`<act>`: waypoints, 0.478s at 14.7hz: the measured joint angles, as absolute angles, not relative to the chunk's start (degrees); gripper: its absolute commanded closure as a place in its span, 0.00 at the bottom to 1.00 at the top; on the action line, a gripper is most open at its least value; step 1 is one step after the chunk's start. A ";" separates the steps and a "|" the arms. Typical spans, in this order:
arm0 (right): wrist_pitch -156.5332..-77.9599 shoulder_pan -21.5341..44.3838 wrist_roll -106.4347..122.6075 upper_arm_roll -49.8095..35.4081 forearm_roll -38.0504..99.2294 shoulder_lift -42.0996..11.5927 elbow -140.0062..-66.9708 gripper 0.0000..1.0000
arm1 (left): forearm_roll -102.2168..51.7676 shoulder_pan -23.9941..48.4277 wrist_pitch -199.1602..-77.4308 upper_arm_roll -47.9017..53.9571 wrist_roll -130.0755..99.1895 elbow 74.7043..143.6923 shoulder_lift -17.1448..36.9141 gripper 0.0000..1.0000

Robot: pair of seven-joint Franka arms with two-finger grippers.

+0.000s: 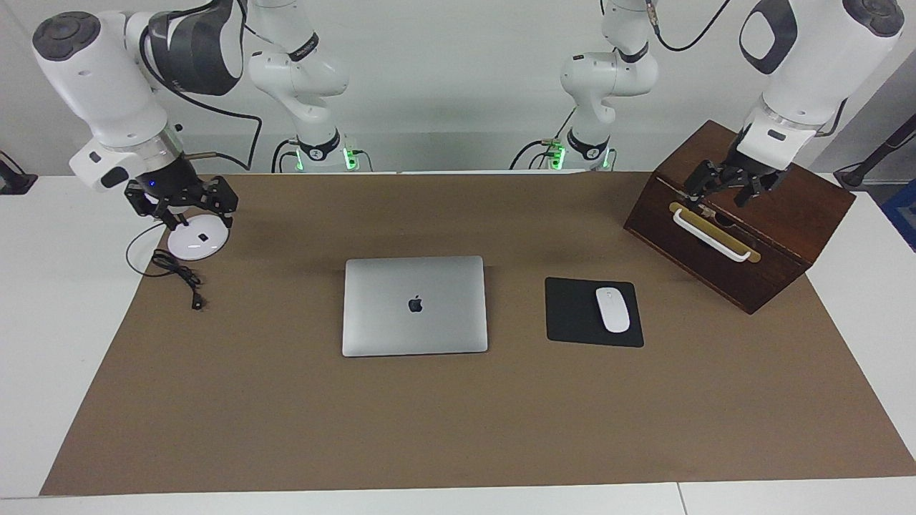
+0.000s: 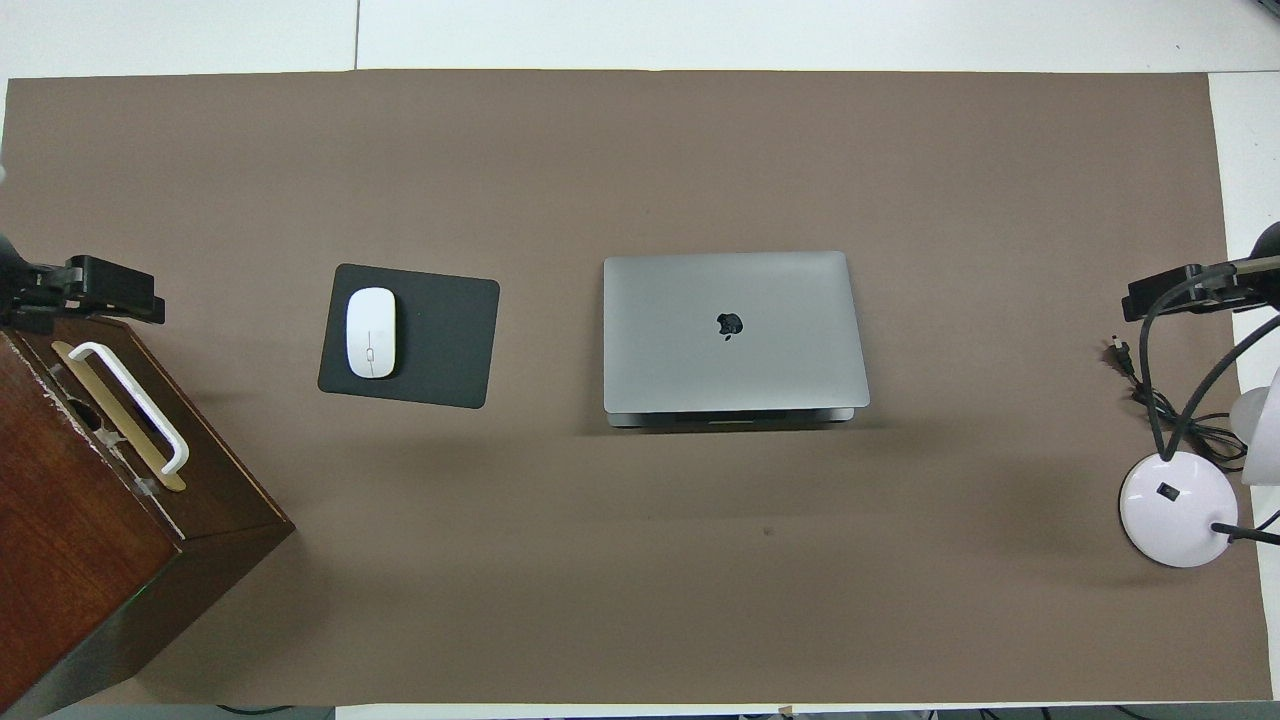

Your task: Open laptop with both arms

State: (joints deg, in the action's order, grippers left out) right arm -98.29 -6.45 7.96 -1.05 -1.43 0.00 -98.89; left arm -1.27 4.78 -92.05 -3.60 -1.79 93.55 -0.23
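Both views show the laptop (image 1: pixel 414 305) shut; both also show each claw, finger spread seemingly unclear.

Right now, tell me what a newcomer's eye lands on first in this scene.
The closed silver laptop lies flat at the middle of the brown mat, a white mouse on a black mouse pad beside it. A dark wooden box with a white handle stands at the left arm's end, the left gripper over it. The right gripper hangs beside a round white lamp base.
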 measured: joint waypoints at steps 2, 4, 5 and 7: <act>-98.56 -6.45 7.96 -1.05 -1.43 0.00 -98.91 0.00 | -1.27 4.78 -92.05 -3.59 -1.79 93.59 -0.23 0.00; -98.83 -6.45 7.96 -1.05 -1.43 0.00 -98.96 0.00 | -1.27 4.78 -92.05 -3.59 -1.79 93.61 -0.25 0.00; -98.90 -6.45 7.96 -1.04 -1.43 0.00 -98.97 0.00 | -1.27 4.78 -92.05 -3.59 -1.79 93.61 -0.26 0.00; -98.99 -6.45 7.96 -1.03 -1.43 0.00 -99.00 0.00 | -1.27 4.78 -92.02 -3.60 -1.79 93.64 -0.28 0.00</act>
